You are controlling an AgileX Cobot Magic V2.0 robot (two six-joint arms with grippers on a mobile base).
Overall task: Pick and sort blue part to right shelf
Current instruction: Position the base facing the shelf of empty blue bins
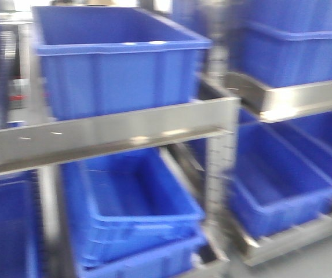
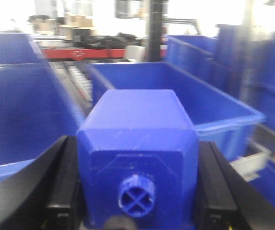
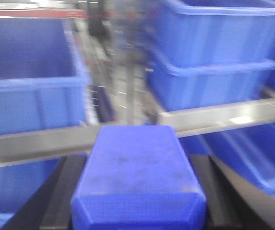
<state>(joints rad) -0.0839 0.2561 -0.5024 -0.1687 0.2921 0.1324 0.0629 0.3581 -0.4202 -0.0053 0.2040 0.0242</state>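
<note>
In the left wrist view a blue part (image 2: 137, 139), a chamfered block with a round cross-ribbed boss on its near face, sits between black fingers (image 2: 63, 184); my left gripper (image 2: 137, 160) is shut on it, in front of an open blue bin (image 2: 209, 103). A second blue part (image 3: 139, 172), smooth-topped, is clamped in my right gripper (image 3: 138, 191), whose dark fingers (image 3: 209, 191) press its sides. It hangs before a steel shelf rail (image 3: 233, 115). The right shelf (image 1: 293, 95) shows in the front view. Neither gripper appears there.
Steel racks hold blue bins: one large bin (image 1: 113, 58) on the upper left level, more (image 1: 137, 202) below it, others (image 1: 276, 185) on the right rack. A steel upright (image 1: 219, 168) stands between the racks. All views are motion-blurred.
</note>
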